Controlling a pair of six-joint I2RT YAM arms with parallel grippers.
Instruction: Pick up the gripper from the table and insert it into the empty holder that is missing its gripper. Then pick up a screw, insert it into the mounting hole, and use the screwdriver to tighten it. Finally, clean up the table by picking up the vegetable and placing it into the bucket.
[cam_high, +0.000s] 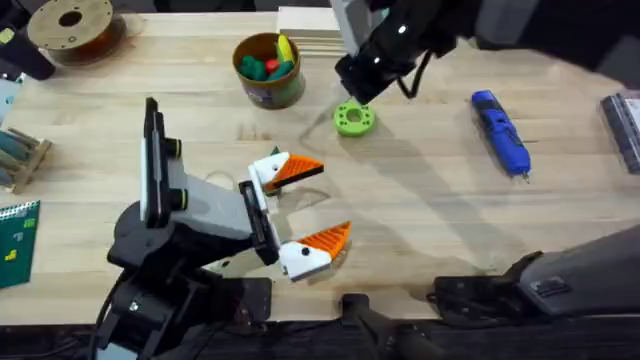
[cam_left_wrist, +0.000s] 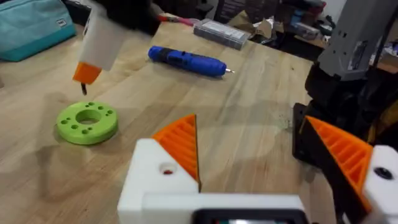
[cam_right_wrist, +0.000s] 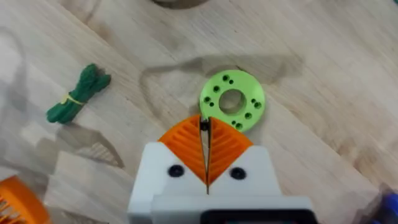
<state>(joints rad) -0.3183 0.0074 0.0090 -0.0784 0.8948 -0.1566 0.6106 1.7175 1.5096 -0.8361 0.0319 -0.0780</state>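
My right gripper (cam_right_wrist: 205, 134) is shut on a small dark screw (cam_right_wrist: 204, 125) pinched at its orange pad tips. It hangs just over the lime-green ring (cam_right_wrist: 232, 101). In the left wrist view that gripper (cam_left_wrist: 87, 70) shows with the screw (cam_left_wrist: 83, 90) pointing down above the ring (cam_left_wrist: 87, 121). My left gripper (cam_high: 315, 205) rests open near the table's front. Each of its white finger blocks carries an orange wedge, and one block shows a mounting hole (cam_left_wrist: 166, 169). The blue screwdriver (cam_high: 500, 130) lies at the right. The vegetable (cam_right_wrist: 78, 93) lies on the table near the ring. The bucket (cam_high: 268, 68) stands at the back.
The bucket holds green, red and yellow toy produce. A filament spool (cam_high: 70, 25) sits at the back left, a wooden rack (cam_high: 20, 155) and a green card (cam_high: 15, 240) at the left edge, and a grey box (cam_high: 622, 125) at the right edge.
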